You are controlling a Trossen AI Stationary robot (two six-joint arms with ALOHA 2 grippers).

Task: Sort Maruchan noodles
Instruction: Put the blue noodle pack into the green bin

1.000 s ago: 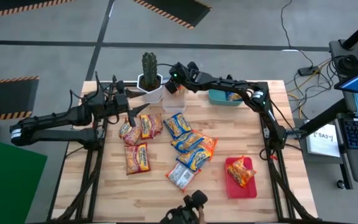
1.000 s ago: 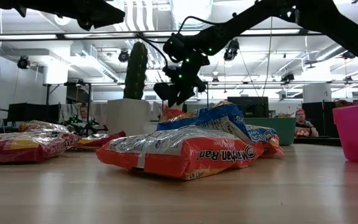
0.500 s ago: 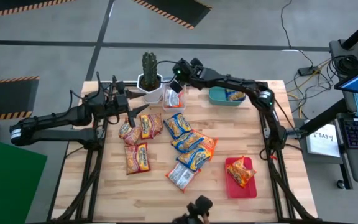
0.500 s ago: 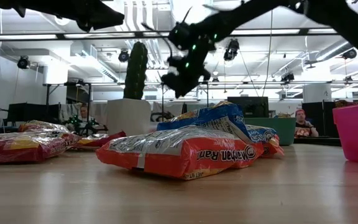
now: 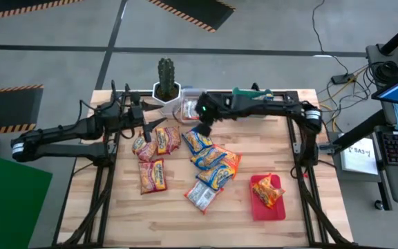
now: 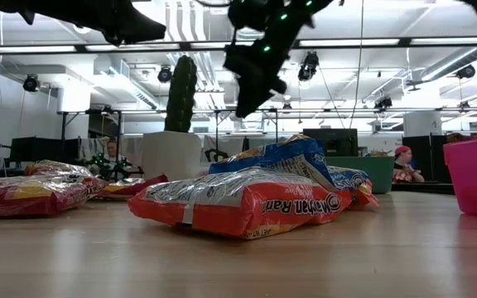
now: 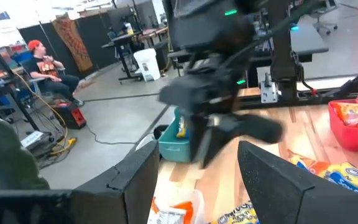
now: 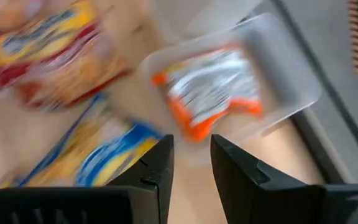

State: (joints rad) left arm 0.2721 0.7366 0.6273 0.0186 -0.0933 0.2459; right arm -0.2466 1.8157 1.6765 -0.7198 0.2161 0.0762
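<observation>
The wooden bench (image 5: 150, 207) carries both arms and the loose packets. The left arm lies along the bench's left side, its left gripper (image 5: 150, 126) near the red packets (image 5: 156, 142), jaws standing wide apart and empty, as the left wrist view confirms. The right arm reaches across the far edge, and the right gripper (image 5: 202, 123) hangs over the middle rear of the bench, above the blue-and-yellow packets (image 5: 197, 140); its jaws stand slightly apart with nothing between them in the right wrist view.

The Maruchan noodles (image 5: 213, 166) lie mostly heaped at bench centre, with a silvery packet (image 5: 200, 196) nearest the front. An orange packet (image 5: 268, 191) rests in the red tray (image 5: 260, 209) at front right. One orange-and-white packet (image 8: 213, 93) lies in a clear container (image 8: 291, 81) beside the potted cactus (image 5: 166, 75). A teal bin (image 7: 169, 144) stands at the rear.
</observation>
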